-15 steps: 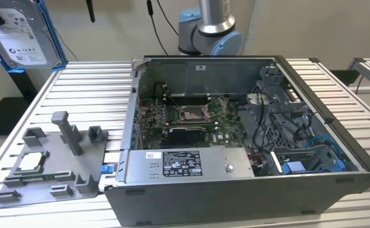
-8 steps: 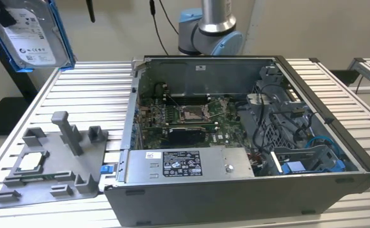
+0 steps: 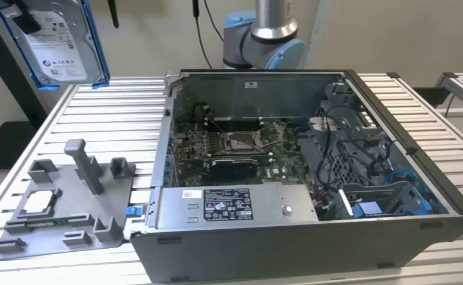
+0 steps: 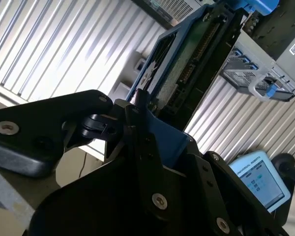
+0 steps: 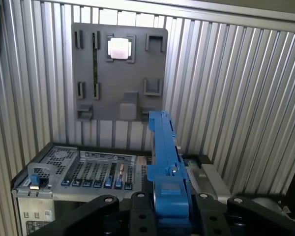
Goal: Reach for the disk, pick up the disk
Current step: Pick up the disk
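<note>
The disk (image 3: 60,41), a silver-grey drive with a white label in a bright blue bracket, hangs high in the air at the exterior view's upper left, above the table's far corner and tilted nearly on edge. In both wrist views my gripper (image 5: 169,199) is shut on the disk, its black fingers (image 4: 137,115) pressed against the blue bracket (image 5: 164,147). The drive's connector edge (image 4: 194,64) points away from the gripper. Nothing else touches the disk.
An open computer case (image 3: 421,178) stands in the middle of the slatted aluminium table (image 3: 96,113), with a blue caddy (image 3: 374,209) inside. A grey fixture plate (image 3: 96,178) with a square CPU chip (image 3: 41,203) lies beside the case. The arm's base (image 3: 263,35) stands behind it.
</note>
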Motion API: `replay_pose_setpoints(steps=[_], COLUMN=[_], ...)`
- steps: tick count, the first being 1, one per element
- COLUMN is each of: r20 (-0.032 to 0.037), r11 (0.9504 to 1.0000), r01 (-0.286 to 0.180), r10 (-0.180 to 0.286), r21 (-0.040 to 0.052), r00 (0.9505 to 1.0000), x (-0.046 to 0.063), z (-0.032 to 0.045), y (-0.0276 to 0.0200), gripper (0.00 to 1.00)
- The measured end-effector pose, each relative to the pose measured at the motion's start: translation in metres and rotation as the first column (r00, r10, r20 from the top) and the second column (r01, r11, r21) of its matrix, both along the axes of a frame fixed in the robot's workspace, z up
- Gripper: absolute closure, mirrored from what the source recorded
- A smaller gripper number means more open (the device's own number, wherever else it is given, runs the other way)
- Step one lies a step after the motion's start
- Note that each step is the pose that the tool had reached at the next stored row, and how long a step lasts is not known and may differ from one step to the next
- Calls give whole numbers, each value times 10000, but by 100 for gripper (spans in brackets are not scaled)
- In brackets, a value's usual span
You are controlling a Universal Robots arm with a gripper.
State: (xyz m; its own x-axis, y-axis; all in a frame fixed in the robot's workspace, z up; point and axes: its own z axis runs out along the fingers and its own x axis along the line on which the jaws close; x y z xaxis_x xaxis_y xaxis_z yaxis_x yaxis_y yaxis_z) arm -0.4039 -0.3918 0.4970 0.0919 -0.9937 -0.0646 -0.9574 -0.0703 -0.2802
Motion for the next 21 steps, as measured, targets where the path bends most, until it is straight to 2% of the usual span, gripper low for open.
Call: replay_pose_setpoints(steps=[21], r20=[-56], r11=[10000], r01=[0], r10=[0], r21=[-1], r00=[10000], x=[625], z=[0], y=[0], gripper=[100])
